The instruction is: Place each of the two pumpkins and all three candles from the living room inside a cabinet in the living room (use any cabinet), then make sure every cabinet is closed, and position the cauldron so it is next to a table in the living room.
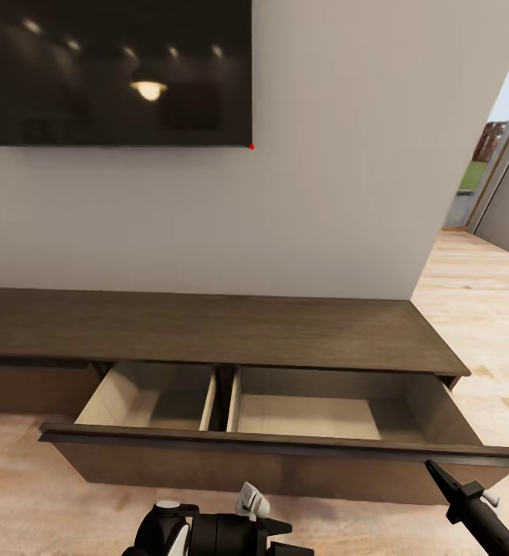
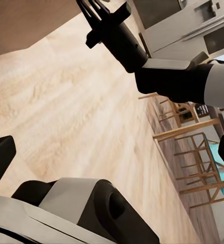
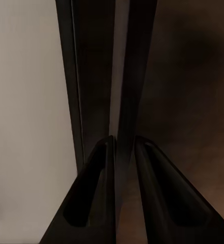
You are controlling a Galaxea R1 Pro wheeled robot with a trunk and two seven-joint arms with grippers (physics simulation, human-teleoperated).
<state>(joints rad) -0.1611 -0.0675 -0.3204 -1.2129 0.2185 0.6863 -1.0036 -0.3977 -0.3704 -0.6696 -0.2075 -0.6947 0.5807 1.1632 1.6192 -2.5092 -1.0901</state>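
Where pale wood lines the drawer (image 1: 285,417), the right claw (image 3: 123,152) pinches its dark rim.

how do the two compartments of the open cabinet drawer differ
The left compartment is narrower; the right compartment is clearly wider. The left one sits toward the cabinet's middle, the right one reaches its end, near the right gripper. Both have pale wood inside, look empty, and share one dark front panel.

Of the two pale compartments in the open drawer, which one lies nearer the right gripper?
The wider compartment at the drawer's doorway end; the right gripper sits at that end of the drawer front. The narrower compartment lies beyond the divider.
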